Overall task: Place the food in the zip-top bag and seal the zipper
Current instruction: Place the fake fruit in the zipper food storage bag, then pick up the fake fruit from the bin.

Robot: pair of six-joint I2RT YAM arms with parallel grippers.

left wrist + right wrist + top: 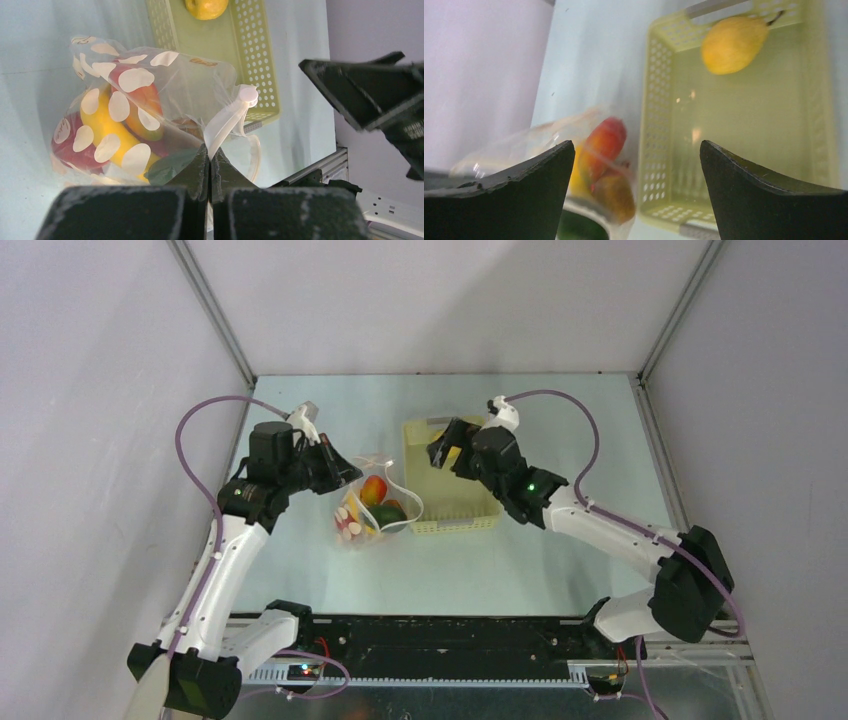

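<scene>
Table: left tool seemingly pinches zipper.

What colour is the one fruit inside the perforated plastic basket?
Yellow; the pear-shaped toy fruit in the pale yellow basket shows best in the right wrist view.

The top camera sits high behind my two bases and looks down over the whole table. My left wrist camera is close on the dotted bag. My right wrist one looks down into the yellow basket. All three share bag and basket.
</scene>
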